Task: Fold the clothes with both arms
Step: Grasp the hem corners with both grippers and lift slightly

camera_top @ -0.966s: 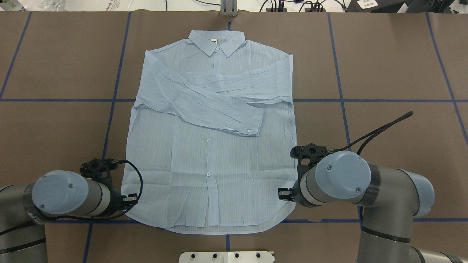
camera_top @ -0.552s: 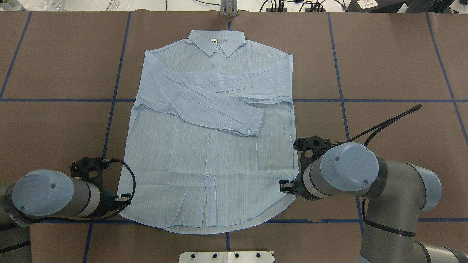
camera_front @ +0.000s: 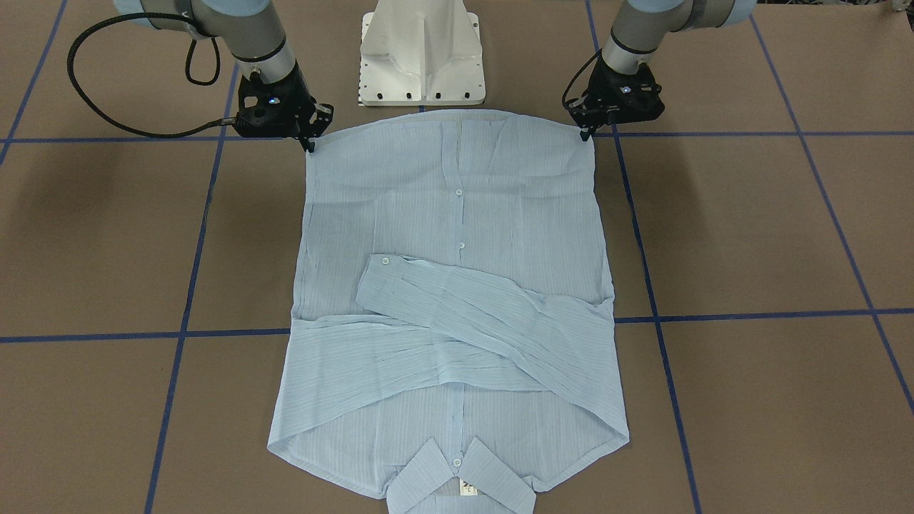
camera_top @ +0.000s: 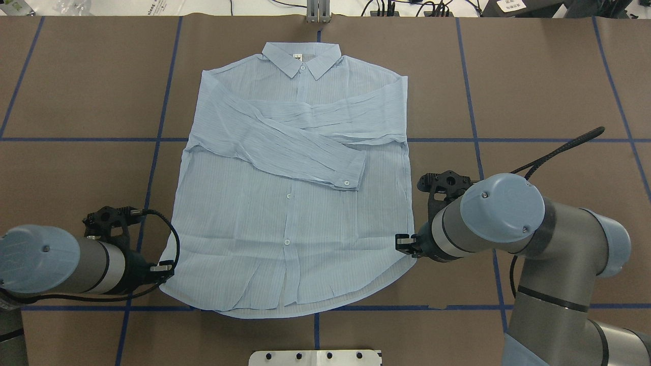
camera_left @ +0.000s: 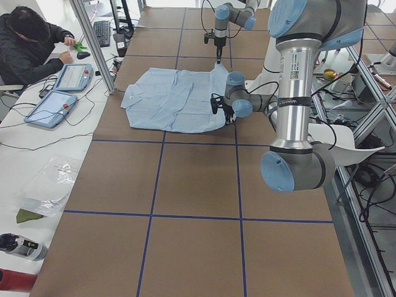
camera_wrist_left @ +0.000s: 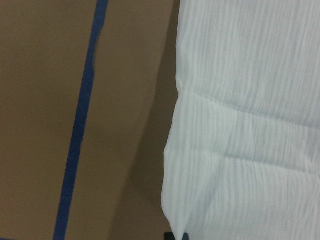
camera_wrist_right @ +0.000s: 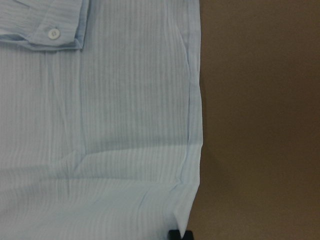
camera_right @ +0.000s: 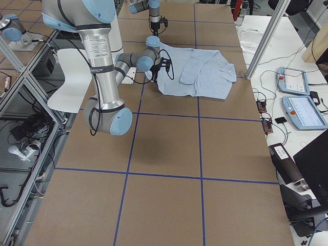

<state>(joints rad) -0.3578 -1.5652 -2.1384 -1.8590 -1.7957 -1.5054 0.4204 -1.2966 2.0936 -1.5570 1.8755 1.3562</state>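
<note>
The thin black fingers (camera_front: 588, 128) of the left gripper (camera_front: 586, 134), a black two-finger clamp at the upper right of the front-facing frame, are pressed together on one hem corner of a pale light-blue, finely striped, crinkly long-sleeved collared shirt (camera_front: 457, 214). At the upper left of that frame the right gripper (camera_front: 310, 145), a matching black clamp, pinches the other hem corner in the same way. In each wrist view only a dark fingertip peeks in at the bottom edge, touching the corner of the cloth.

The shirt lies spread on a brown table marked with blue tape lines (camera_top: 549, 91), buttoned front upward. In the overhead frame it fills the centre, with its collar at top centre and its curved hem at bottom centre. Both sleeves are folded across the chest, one crossing over the other. The upper sleeve ends in a cuff with a small white button, near the middle of the frame. The hem runs between the two grippers, its corners drawn outward.

The grey tubular left arm with light-blue joint caps (camera_top: 61, 264) enters at the lower left of the overhead frame. The matching right arm (camera_top: 508, 218) enters at the lower right. A white pedestal base (camera_front: 421, 57) stands at top centre of the front-facing frame, just beyond the hem. In the left side view a seated person in dark clothing (camera_left: 31, 49) is at the upper left, beside the table.
</note>
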